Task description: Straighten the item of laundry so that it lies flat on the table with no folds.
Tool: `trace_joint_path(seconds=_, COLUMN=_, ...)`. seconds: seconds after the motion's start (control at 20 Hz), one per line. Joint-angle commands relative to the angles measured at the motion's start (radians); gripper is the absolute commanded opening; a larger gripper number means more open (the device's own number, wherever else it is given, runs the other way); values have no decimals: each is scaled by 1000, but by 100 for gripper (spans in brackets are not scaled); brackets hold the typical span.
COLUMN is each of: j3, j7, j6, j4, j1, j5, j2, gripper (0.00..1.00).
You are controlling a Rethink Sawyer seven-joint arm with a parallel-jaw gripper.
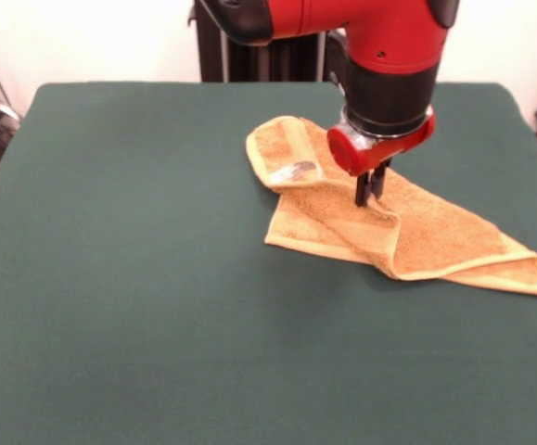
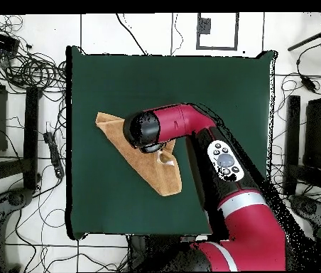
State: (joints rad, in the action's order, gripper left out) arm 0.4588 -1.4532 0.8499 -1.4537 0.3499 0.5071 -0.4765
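The golden-orange towel lies crumpled on the right half of the green table, doubled over itself, with a raised crease running to its near right corner. Its small white tag shows on the folded left end. My gripper points straight down onto the towel's middle, fingers close together and pinching the cloth at the crease. In the overhead view the towel runs diagonally on the table, and the arm's wrist hides its middle and the gripper.
The red arm reaches in over the table's far side in the front view. Cables and stands lie on the floor around the table.
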Motion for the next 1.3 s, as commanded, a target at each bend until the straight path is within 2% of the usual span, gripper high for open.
trace_joint_path(seconds=0.05, j3=-21, j7=-156, j6=-51, j4=-106, j1=-44, j5=-38, j2=25, gripper=0)
trace_joint_path(seconds=1.3, j3=-48, j7=-198, j6=-106, j4=-175, j1=-82, j5=-90, j2=-25, gripper=0)
